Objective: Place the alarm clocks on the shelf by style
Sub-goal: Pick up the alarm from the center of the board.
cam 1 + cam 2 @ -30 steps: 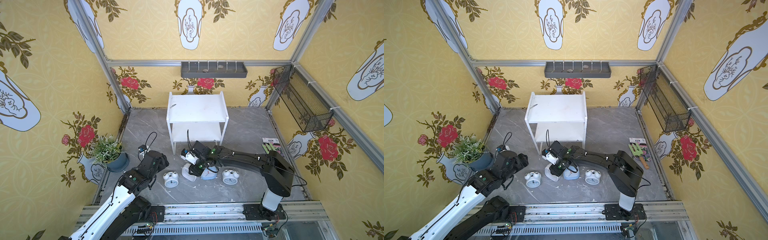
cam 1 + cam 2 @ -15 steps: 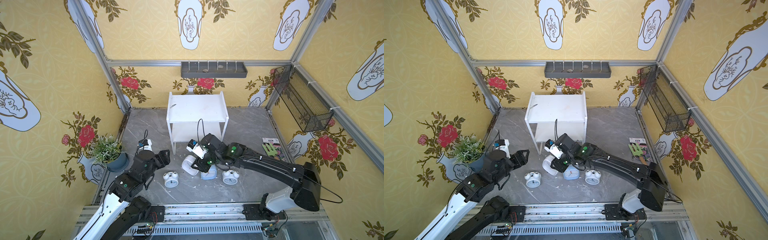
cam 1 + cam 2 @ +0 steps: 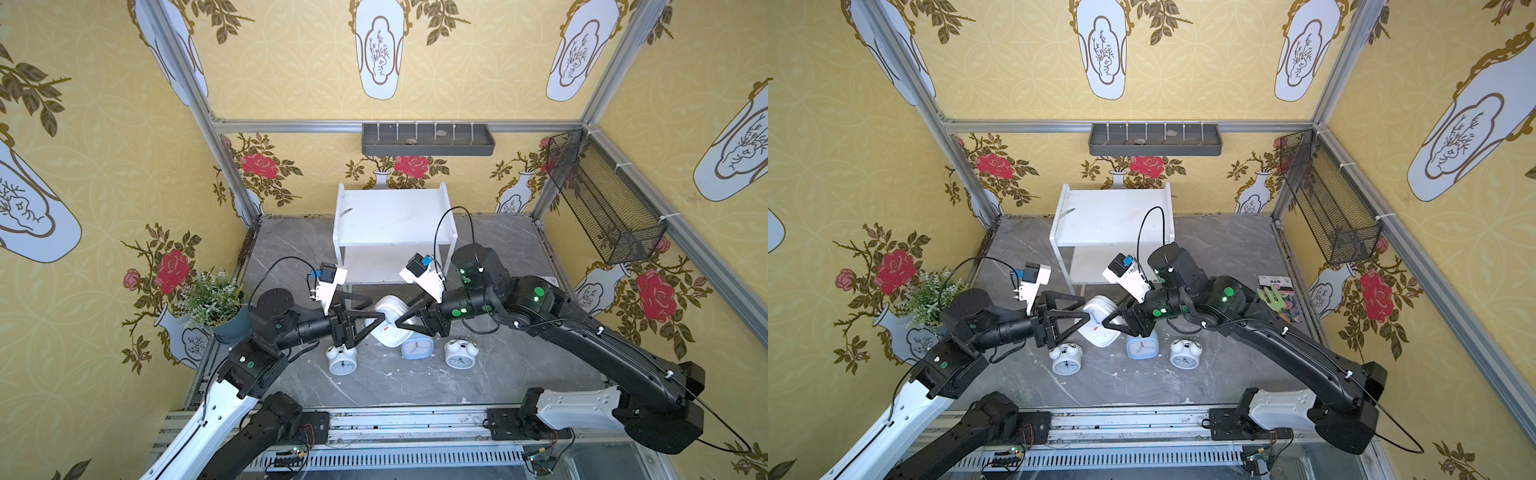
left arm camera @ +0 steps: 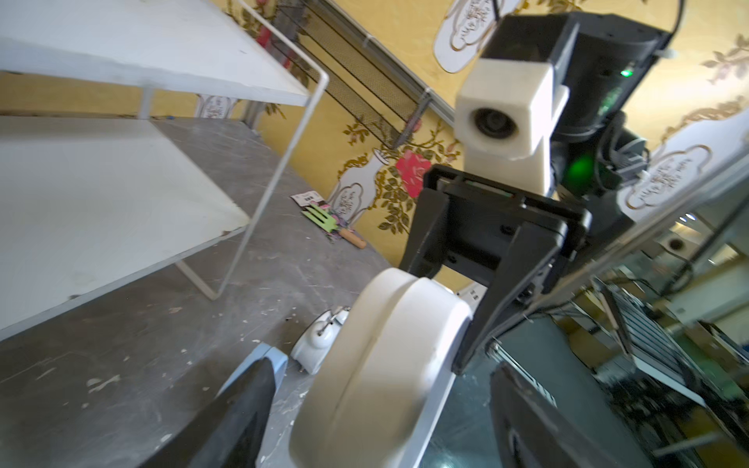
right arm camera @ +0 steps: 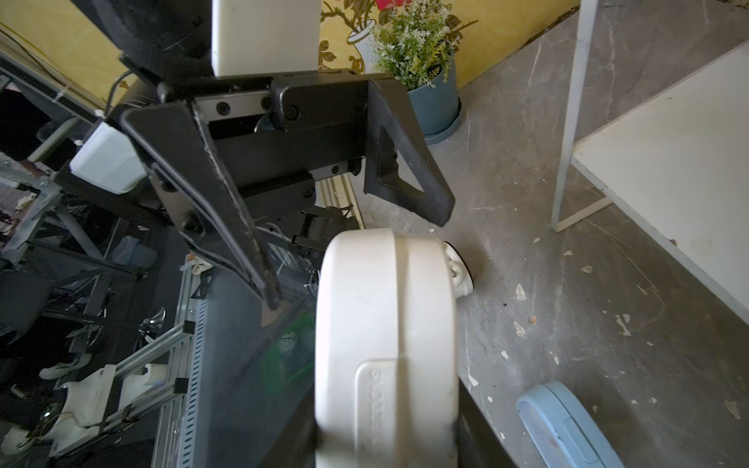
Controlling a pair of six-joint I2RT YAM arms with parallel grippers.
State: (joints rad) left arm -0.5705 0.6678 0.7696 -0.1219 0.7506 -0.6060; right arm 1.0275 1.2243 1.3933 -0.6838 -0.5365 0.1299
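While aloft, white clock [image 3: 390, 316] within right end effector [image 3: 404, 313].

**Clearances; 12 o'clock points to the back wall in both top views.** The shelf [image 3: 392, 216] has both boards free. Raised side panels close its top board at 3 and 9 o'clock, so entry is from 6 o'clock or from above. At 6 o'clock of the shelf the left gripper [image 3: 378, 307], jaws spread, meets the right gripper [image 3: 407, 311], which is clamped on the white clock [image 3: 388, 332]. Together they bar the lower opening. Beneath them a bell clock [image 3: 342, 362], the blue clock [image 3: 417, 347] and another bell clock [image 3: 460, 356] line the floor [image 3: 415, 386], which lies open at 6 o'clock of that row. A potted plant [image 3: 214, 299] stands at 8 o'clock of the shelf and a tool packet [image 3: 1275, 291] at 4 o'clock.
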